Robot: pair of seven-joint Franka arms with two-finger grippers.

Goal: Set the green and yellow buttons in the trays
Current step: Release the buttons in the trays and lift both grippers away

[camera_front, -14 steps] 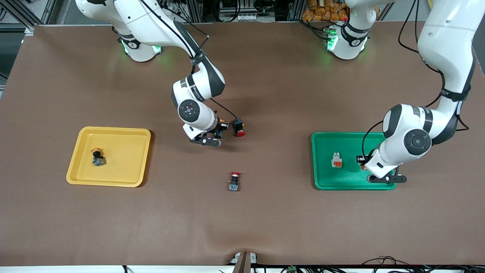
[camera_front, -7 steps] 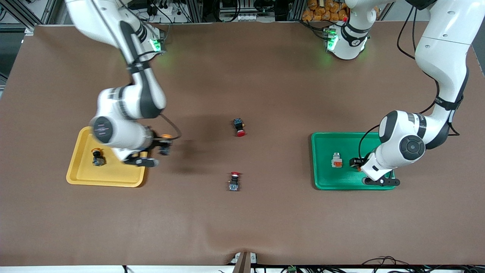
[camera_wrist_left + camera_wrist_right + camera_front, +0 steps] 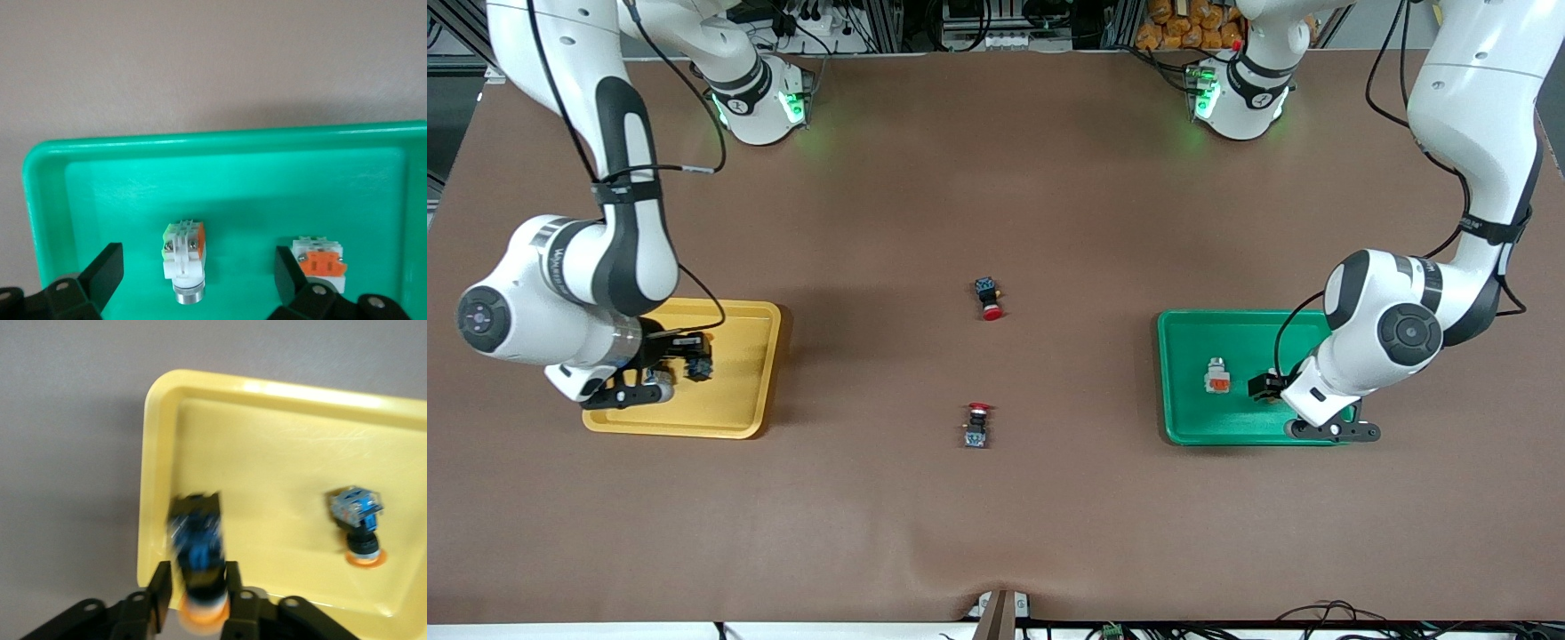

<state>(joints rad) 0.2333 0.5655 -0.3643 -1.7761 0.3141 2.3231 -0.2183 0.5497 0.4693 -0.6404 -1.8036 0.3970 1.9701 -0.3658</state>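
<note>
I see my left gripper low over the green tray, jaws spread wide around a whitish-grey button lying in it; a second one lies beside. My right gripper hangs over the yellow tray, jaws touching a yellow-capped button, another resting nearby. Two red-capped switches lie mid-surface. No legible writing.

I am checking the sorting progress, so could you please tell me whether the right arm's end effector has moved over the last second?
Yes. The right end effector went from beside the red button to over the yellow tray.
</note>
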